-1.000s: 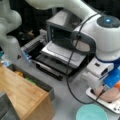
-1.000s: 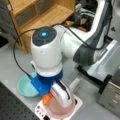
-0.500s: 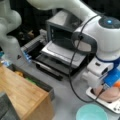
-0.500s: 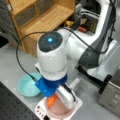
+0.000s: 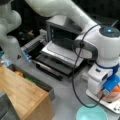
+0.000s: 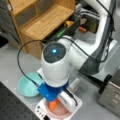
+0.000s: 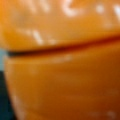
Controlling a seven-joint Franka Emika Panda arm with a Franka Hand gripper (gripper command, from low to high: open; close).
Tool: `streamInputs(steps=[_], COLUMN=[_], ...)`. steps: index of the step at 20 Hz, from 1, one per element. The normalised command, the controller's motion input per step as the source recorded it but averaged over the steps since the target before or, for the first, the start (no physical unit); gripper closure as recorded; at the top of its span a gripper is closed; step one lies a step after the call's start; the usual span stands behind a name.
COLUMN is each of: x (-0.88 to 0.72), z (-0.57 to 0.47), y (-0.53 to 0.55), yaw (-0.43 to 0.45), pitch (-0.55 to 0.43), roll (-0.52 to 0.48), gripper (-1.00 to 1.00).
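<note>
Hand (image 6: 56, 105) low over orange object (image 7: 65, 65)

Orange object (image 7: 60, 75), pink plate (image 6: 58, 113), teal bowl (image 6: 26, 86).

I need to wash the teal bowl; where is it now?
The teal bowl sits on the grey table at a front view's lower left, beside the white scale carrying the pink bowl.

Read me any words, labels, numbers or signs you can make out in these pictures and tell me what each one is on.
No text can be read.
White marks on the orange object that fills the wrist view: too blurred to read.
Dark marks on the white tray under the hand in a front view: too small to read.
Small blue mark on the arm base in a front view: shape only, not readable.
</note>
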Motion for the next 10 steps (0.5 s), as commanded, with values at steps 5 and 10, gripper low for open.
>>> streamInputs(steps=[5,10], x=[-0.06,-0.03], z=[-0.11,-0.13], y=[0.09,0.12], yaw=[0.0,-0.01], pitch=[-0.125,-0.119], roll=[-0.277,-0.281], gripper=[1.0,1.0])
